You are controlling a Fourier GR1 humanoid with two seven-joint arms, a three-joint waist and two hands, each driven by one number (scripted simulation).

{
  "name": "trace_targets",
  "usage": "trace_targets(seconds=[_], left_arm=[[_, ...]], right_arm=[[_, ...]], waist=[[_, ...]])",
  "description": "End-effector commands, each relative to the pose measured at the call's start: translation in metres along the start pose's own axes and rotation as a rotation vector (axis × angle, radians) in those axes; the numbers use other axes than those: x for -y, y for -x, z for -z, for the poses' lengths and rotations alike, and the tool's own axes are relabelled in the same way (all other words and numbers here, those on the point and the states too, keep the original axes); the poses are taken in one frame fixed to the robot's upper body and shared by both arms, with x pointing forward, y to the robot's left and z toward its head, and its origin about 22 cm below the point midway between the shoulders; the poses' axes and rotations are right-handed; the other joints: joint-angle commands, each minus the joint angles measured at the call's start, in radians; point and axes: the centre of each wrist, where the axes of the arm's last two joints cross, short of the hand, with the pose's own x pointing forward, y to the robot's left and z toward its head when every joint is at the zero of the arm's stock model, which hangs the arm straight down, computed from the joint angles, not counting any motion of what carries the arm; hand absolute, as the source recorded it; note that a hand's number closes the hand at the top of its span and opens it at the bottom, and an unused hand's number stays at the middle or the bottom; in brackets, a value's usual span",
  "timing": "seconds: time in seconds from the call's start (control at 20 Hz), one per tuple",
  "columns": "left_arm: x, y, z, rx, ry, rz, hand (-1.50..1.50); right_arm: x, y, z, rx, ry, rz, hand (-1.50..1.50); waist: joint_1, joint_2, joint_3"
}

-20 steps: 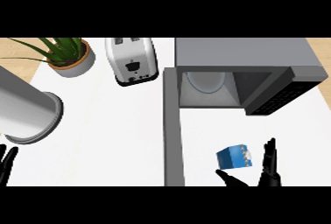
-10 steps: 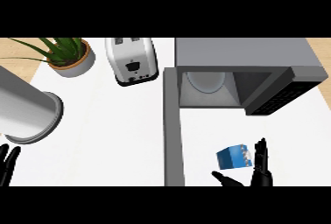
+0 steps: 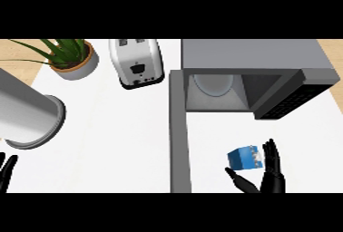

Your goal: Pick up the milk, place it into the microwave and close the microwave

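Now the right hand (image 3: 271,174) has slid a little to the left since a moment ago, and it is right up against the milk (image 3: 244,157). Before, there was a small gap between them. The milk has moved a little farther away and turned slightly. The hand is open, with its fingers straight and pointing away from the robot, and the thumb sticks out to the left, just under the milk. The fingers run along the right side of the carton, but nothing curls round it. Whether they really touch it is hard to tell.

The milk is a small blue carton with a pale top. It sits on the white counter (image 3: 114,136) just left of the fingers. It looks almost square from above, so its long side is hard to pick out; it is turned a bit, with its right end tipped farther away.

Far off to the left, at the edge of the view, the left hand (image 3: 7,171) rests open with fingers up.

Past the right hand's fingertips stands the microwave (image 3: 251,54), with its door (image 3: 178,136) open and a round plate (image 3: 214,84) inside. Farther left are a toaster (image 3: 137,61), a plant pot (image 3: 75,63) and a big grey tube (image 3: 23,118).
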Motion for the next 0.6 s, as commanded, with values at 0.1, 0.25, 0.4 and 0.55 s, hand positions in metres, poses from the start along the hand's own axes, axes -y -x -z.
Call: trace_targets(seconds=[0.1, 0.25, 0.4, 0.55], left_arm=[[0.011, -0.006, -0.001, 0.002, 0.003, -0.025, -1.50], [-0.008, -0.008, 0.011, -0.003, -0.017, -0.010, -1.50], [0.000, -0.001, -0.001, 0.008, -0.002, -0.010, -1.50], [-0.012, 0.012, 0.002, 0.010, 0.017, 0.001, -1.50]], right_arm=[[-0.011, 0.004, 0.025, 0.043, -0.015, 0.157, 1.50], [-0.021, -0.005, -0.011, 0.076, -0.004, 0.203, 1.50], [-0.012, -0.003, -0.009, 0.085, -0.024, 0.251, 1.50], [-0.008, -0.012, 0.054, 0.088, -0.121, 0.276, 1.50]], waist=[[0.003, 0.001, 0.001], [-0.005, 0.000, 0.000], [-0.001, -0.001, 0.000], [0.003, 0.001, 0.000]])
